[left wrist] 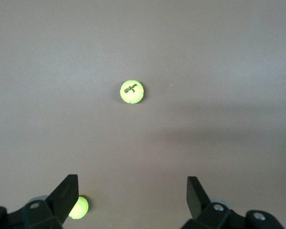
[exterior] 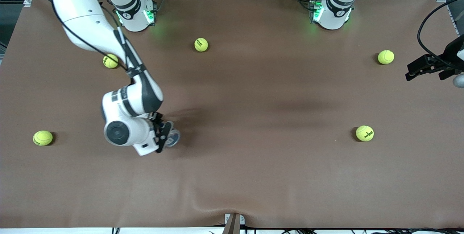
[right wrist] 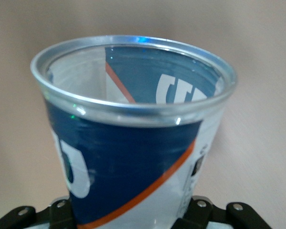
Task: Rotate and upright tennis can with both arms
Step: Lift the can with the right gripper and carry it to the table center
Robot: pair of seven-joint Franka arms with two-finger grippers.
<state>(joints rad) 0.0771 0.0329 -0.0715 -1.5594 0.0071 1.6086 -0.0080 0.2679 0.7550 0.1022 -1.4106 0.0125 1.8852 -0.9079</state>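
The tennis can (right wrist: 133, 143), clear plastic with a navy and white label, an orange-red stripe and a silver rim, sits between my right gripper's fingers (right wrist: 62, 212). My right gripper (right wrist: 131, 214) is shut on its body. In the front view the can (exterior: 174, 138) shows mostly end-on, open rim up, at the right gripper (exterior: 165, 136) toward the right arm's end of the table. The wrist hides its lower part. My left gripper (exterior: 411, 71) is open and empty, held high over the left arm's end. Its own view (left wrist: 132, 183) shows a tennis ball on the table between the fingers.
Several yellow-green tennis balls lie scattered on the brown table (exterior: 253, 176): one (exterior: 201, 44) near the bases, one (exterior: 110, 61) under the right arm, one (exterior: 42, 138) at the right arm's end, others (exterior: 385, 57) (exterior: 364, 133) at the left arm's end. Two balls (left wrist: 132, 91) (left wrist: 78, 207) show below the left gripper.
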